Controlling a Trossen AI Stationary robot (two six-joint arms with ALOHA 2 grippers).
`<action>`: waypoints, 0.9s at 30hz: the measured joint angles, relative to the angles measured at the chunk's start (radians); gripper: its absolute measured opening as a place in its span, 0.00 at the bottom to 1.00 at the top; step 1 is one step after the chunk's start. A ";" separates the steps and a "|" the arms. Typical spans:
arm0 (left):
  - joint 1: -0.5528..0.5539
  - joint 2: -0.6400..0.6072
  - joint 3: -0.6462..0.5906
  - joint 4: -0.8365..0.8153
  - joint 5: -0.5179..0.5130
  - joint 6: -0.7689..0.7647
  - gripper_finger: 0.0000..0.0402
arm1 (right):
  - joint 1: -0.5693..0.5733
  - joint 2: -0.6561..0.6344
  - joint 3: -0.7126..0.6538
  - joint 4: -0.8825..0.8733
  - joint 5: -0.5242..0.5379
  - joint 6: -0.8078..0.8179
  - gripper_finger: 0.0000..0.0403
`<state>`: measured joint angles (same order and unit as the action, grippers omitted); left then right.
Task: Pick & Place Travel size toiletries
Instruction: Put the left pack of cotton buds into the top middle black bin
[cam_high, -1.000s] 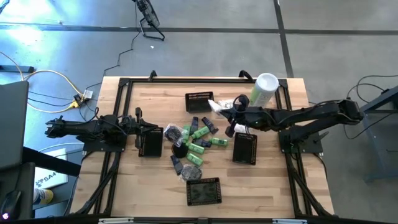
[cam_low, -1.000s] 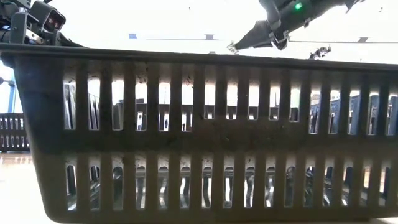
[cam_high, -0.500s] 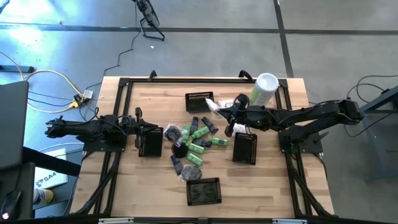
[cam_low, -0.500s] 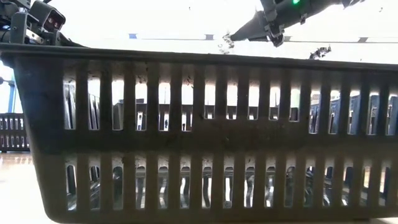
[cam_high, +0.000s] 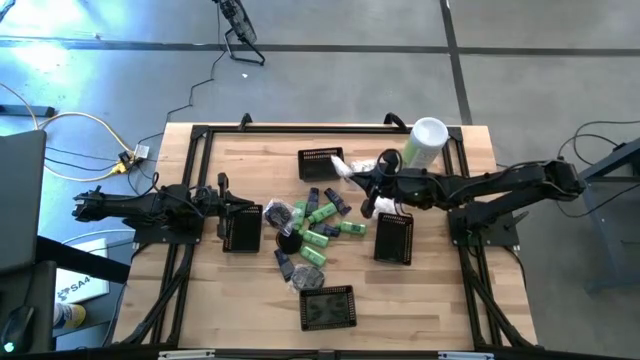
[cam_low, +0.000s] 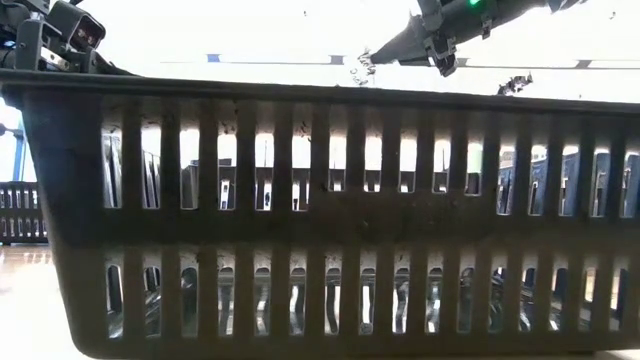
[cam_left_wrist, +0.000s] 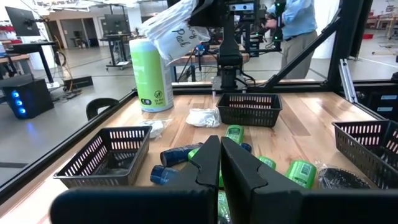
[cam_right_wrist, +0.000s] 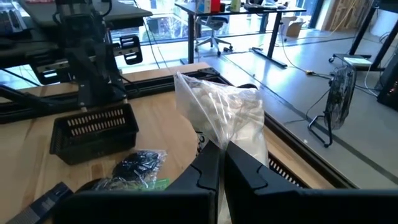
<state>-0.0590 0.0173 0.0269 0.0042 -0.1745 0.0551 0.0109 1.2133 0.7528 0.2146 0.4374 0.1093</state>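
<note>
The travel size toiletries (cam_high: 312, 225) lie in a loose pile at the table's middle: green bottles (cam_left_wrist: 303, 172), dark tubes and dark round pieces. My right gripper (cam_high: 360, 183) reaches in from the right, high over the far middle of the table, shut on one white crinkly packet (cam_right_wrist: 219, 112). The left wrist view shows that packet (cam_left_wrist: 177, 31) high above the table. My left gripper (cam_left_wrist: 220, 140) is shut on nothing and rests level at the table's left, beside the left black basket (cam_high: 240, 228). My right gripper pinches the white packet's near end (cam_right_wrist: 221, 140) between its two fingers. The fingers come about level from the table's right side. The rest of the packet juts out past the fingertips, crumpled, lifted clear of the table and everything on it.
Black mesh baskets stand at the far middle (cam_high: 320, 165), the right (cam_high: 393, 238) and the near middle (cam_high: 328, 307); the near one fills the low view (cam_low: 320, 210). A tall pale-green canister (cam_high: 425, 145) stands far right. People stand beyond the table.
My right gripper has tipped a little at the wrist. Its tip and the packet have shifted slightly up and toward the table's left. It has stayed shut on the packet.
</note>
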 joint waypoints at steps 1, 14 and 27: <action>0.000 0.000 0.000 0.000 0.000 0.000 0.03 | 0.000 0.000 0.000 0.000 0.001 0.000 0.01; 0.000 0.000 0.000 0.000 -0.001 0.000 0.03 | 0.000 0.000 0.000 -0.008 0.006 -0.001 0.01; 0.000 0.000 0.000 0.000 -0.002 0.000 0.03 | 0.023 -0.028 0.000 -0.237 0.006 0.265 0.01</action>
<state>-0.0591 0.0170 0.0269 0.0040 -0.1764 0.0547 0.0336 1.1854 0.7528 -0.0226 0.4429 0.3747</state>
